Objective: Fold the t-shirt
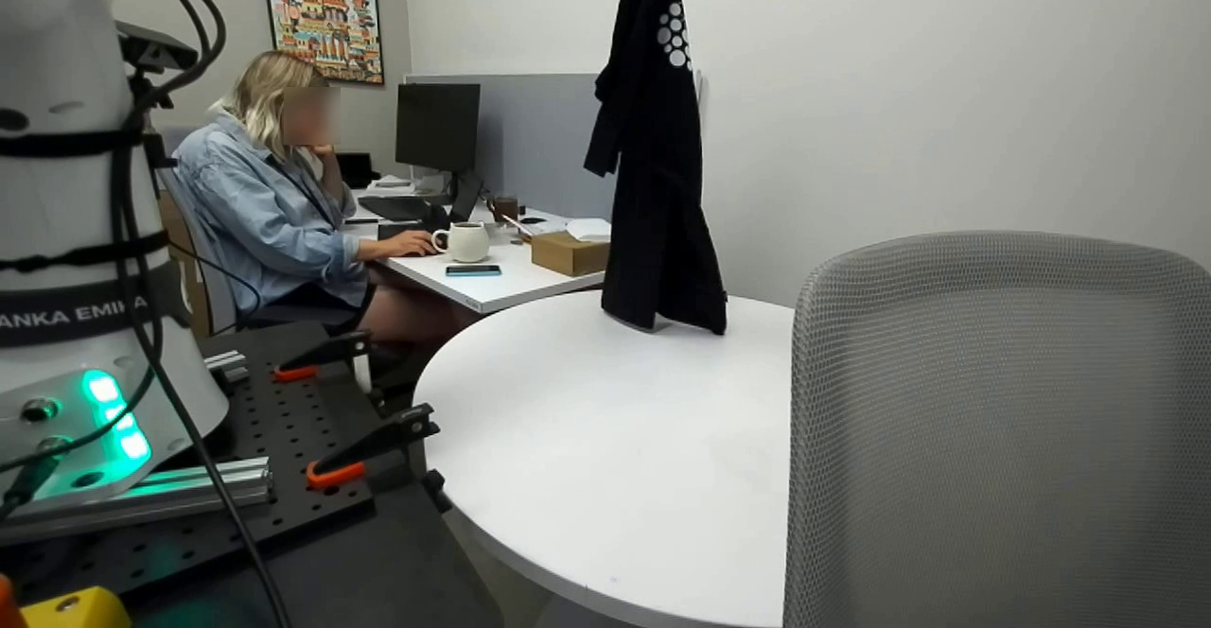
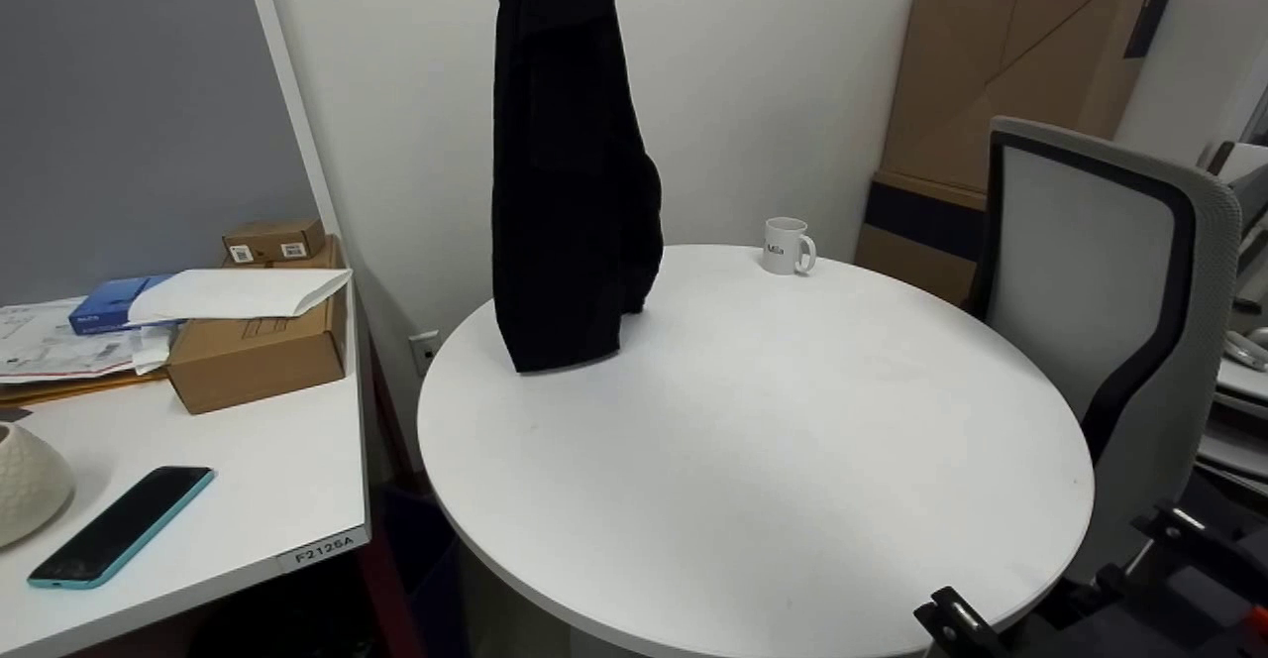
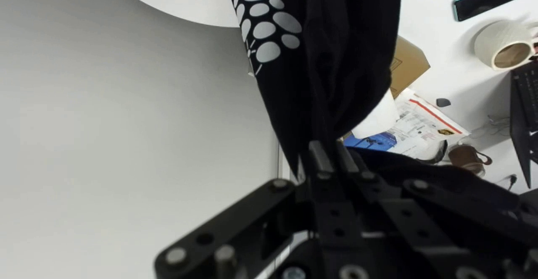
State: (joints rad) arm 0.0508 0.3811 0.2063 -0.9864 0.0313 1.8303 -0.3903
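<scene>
In the lower middle of the wrist view, the tool (image 3: 334, 158) is nearly closed up, its fingers (image 3: 321, 158) leaving only a slim gap, with black cloth of the t-shirt (image 3: 332, 60) pinched between them. From there the cloth spreads up to the top edge, its white print of rounded spots showing on the left. In both exterior views the t-shirt hangs in a long, narrow fall from the top of the frame, its hem over the upper part of the round white worktop (image 1: 587, 448); whether it touches there cannot be told. In an exterior view a white mug (image 2: 783, 247) stands farther right, well apart.
</scene>
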